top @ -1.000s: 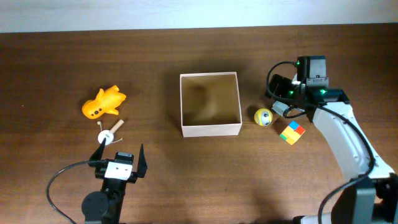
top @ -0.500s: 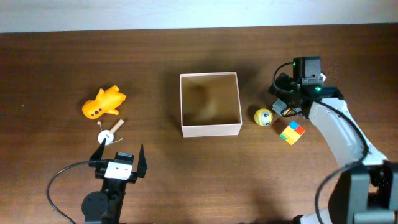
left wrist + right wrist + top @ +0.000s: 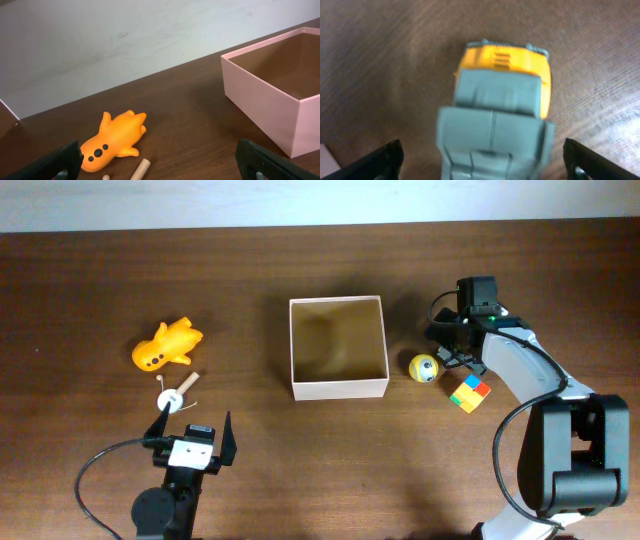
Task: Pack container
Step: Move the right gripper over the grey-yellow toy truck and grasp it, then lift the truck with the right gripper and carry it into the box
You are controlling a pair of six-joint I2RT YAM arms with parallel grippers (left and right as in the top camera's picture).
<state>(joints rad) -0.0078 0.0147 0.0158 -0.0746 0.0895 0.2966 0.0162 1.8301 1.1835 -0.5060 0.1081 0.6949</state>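
Observation:
The container (image 3: 339,388), a square box with white walls and a tan inside, stands mid-table and holds nothing that I can see; its wall also shows in the left wrist view (image 3: 260,102). My right gripper (image 3: 452,346) is just right of it, open. In the right wrist view its fingers (image 3: 487,165) straddle a grey and yellow toy truck (image 3: 500,100) without touching it. From overhead the truck is hidden under the gripper. My left gripper (image 3: 192,436) is open and empty at the front left (image 3: 160,162).
An orange toy animal (image 3: 166,345) (image 3: 115,137) and a white rattle drum with a wooden handle (image 3: 177,395) (image 3: 139,169) lie at the left. A yellow ball (image 3: 423,367) and a multicoloured cube (image 3: 469,393) lie right of the container, close to my right gripper.
My right wrist has moved down and turned, bringing the gripper closer over the spot beside the yellow ball. The left arm and all toys have not moved.

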